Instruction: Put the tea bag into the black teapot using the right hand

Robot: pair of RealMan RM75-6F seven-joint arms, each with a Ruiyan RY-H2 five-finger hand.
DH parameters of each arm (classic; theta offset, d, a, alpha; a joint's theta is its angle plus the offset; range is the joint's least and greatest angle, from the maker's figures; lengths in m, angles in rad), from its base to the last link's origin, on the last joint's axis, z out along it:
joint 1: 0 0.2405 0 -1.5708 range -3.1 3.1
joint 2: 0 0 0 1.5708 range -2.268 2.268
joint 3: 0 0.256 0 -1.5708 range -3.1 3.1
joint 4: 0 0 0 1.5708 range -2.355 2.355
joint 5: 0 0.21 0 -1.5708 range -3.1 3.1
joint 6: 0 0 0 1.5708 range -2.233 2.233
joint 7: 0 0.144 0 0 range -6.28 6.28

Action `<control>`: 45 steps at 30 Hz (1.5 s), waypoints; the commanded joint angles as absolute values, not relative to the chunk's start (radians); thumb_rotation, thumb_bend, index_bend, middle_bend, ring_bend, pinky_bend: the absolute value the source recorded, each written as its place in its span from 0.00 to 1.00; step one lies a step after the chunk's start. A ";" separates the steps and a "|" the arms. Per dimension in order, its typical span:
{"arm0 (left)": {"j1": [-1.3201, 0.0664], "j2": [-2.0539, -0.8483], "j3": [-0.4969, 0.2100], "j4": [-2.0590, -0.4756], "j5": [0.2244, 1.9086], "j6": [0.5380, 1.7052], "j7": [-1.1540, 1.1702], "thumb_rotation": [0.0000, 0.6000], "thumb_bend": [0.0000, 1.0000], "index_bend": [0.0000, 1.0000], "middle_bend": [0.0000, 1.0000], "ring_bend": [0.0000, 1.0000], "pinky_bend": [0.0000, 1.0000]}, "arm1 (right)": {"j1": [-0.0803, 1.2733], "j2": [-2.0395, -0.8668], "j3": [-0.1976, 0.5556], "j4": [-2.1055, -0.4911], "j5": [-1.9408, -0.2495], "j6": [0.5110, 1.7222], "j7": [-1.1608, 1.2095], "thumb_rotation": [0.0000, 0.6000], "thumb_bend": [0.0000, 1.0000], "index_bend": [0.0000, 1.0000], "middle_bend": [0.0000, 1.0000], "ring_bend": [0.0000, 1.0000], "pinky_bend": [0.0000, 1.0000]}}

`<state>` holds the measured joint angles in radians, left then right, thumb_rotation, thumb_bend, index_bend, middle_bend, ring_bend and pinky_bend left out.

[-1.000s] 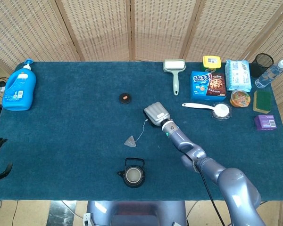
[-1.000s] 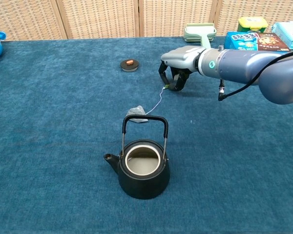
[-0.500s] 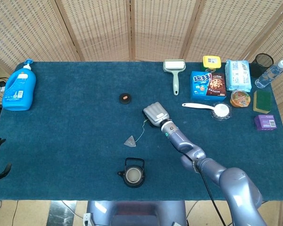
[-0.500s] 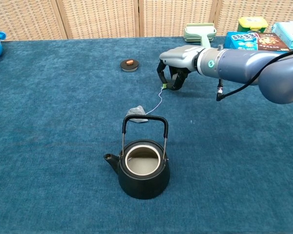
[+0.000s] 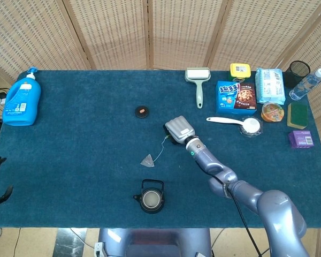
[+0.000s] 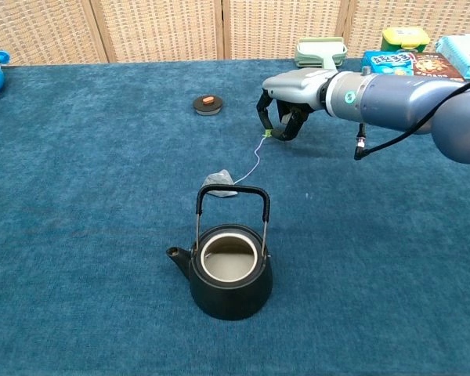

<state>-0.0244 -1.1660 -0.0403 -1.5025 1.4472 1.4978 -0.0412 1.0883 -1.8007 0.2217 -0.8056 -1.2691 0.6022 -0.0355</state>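
Now right hand (image 6: 284, 116) pinching tea bag (image 6: 219, 182) tag

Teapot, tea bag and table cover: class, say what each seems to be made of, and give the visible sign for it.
Black teapot: probably cast iron or dark enamelled metal, given its matt black body, thin wire bail handle and pale inside. Tea bag: a grey, thin paper or mesh pouch, crumpled, on a fine pale string with a small tag. Table cover: dark blue carpet-like fabric with a fuzzy, mottled nap.

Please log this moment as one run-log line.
right hand: fingers at tea bag tag | tea bag: on table | black teapot: open, empty
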 commanded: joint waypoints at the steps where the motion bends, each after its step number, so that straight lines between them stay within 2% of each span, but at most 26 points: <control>1: -0.025 -1.167 -0.040 -1.503 1.449 1.499 -0.040 1.00 0.37 0.13 0.13 0.05 0.11 | 1.069 -1.761 0.228 -0.861 -1.265 0.632 -0.038 1.00 0.55 0.57 1.00 1.00 1.00; 11: -0.035 -1.173 -0.035 -1.520 1.468 1.492 -0.026 1.00 0.36 0.13 0.13 0.05 0.11 | 0.990 -1.591 0.248 -1.120 -1.250 0.736 -0.046 1.00 0.55 0.57 1.00 1.00 1.00; 15: -0.040 -1.169 -0.029 -1.541 1.470 1.479 -0.005 1.00 0.36 0.13 0.13 0.05 0.11 | 0.921 -1.463 0.257 -1.323 -1.258 0.825 -0.035 1.00 0.55 0.57 1.00 1.00 1.00; 21: -0.039 -1.163 -0.028 -1.560 1.477 1.488 0.007 1.00 0.37 0.13 0.13 0.05 0.11 | 0.869 -1.347 0.258 -1.497 -1.255 0.873 -0.035 1.00 0.55 0.57 1.00 1.00 1.00; 28: -0.038 -1.160 -0.033 -1.565 1.473 1.496 0.009 1.00 0.37 0.13 0.13 0.05 0.11 | 0.831 -1.256 0.256 -1.612 -1.269 0.886 0.027 1.00 0.55 0.57 1.00 1.00 1.00; 36: -0.038 -1.149 -0.044 -1.573 1.467 1.505 0.018 1.00 0.37 0.13 0.13 0.05 0.11 | 0.810 -1.195 0.255 -1.674 -1.322 0.880 0.158 1.00 0.55 0.57 1.00 1.00 1.00; 45: -0.044 -1.132 -0.057 -1.595 1.462 1.514 0.040 1.00 0.36 0.13 0.13 0.05 0.11 | 0.788 -1.136 0.243 -1.723 -1.459 0.922 0.335 1.00 0.55 0.57 1.00 1.00 1.00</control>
<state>-0.0429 -1.1348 -0.0542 -1.5915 1.4621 1.5100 0.0365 0.7971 -1.1541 0.2492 -1.7011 -1.4180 0.9009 0.2934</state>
